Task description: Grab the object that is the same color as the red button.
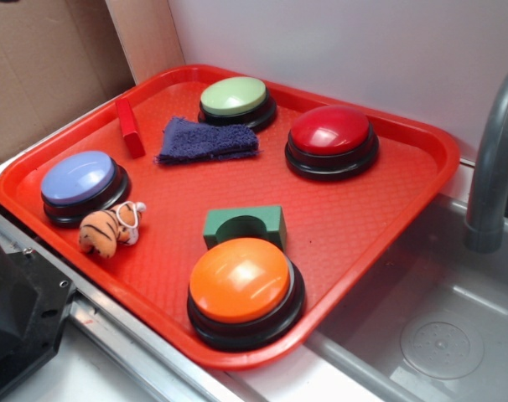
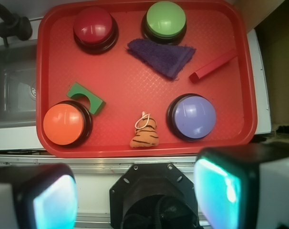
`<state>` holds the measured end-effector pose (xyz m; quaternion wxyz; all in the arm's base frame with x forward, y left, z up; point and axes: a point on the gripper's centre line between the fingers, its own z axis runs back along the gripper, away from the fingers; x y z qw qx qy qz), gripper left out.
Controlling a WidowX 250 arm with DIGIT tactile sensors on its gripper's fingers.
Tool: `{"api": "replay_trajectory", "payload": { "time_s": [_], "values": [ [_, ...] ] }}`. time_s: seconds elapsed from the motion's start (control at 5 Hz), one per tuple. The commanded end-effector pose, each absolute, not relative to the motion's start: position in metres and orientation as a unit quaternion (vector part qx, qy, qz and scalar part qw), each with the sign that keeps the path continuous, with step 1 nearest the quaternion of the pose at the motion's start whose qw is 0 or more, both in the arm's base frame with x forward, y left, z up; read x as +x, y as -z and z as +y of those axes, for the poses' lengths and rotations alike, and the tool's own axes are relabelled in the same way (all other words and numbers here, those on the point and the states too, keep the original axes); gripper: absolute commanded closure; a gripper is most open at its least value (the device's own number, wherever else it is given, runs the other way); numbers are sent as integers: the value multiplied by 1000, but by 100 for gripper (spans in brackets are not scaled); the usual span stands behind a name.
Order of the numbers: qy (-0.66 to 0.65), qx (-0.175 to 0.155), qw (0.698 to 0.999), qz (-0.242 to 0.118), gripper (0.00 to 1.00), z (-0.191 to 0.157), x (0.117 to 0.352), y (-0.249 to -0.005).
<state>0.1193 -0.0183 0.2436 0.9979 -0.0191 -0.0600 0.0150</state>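
Note:
The small red block (image 1: pixel 129 127) lies on the red tray (image 1: pixel 380 226) at its far left, left of a purple cloth; in the wrist view the block (image 2: pixel 213 67) is at the upper right. The red button (image 1: pixel 331 139) stands at the tray's back right, and the wrist view has it (image 2: pixel 94 28) at top left. My gripper (image 2: pixel 137 195) is open and empty, high above the near side of the tray, over the robot base. It is out of the exterior view.
On the tray: green button (image 1: pixel 235 100), blue button (image 1: pixel 80 184), orange button (image 1: pixel 241 285), green arch block (image 1: pixel 245 226), purple cloth (image 1: pixel 208 139), toy tiger (image 1: pixel 110 229). A sink (image 1: pixel 438 335) and grey faucet (image 1: pixel 493 159) are at right. Cardboard stands behind left.

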Motion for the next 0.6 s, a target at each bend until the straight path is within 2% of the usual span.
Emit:
{"api": "replay_trajectory", "payload": {
  "time_s": [0.0, 0.2, 0.4],
  "values": [
    [-15, -19, 998, -60, 0, -18, 119, -244],
    [-128, -24, 988, -88, 0, -3, 134, -231],
    [-249, -25, 960, -126, 0, 22, 159, -202]
  ]
}}
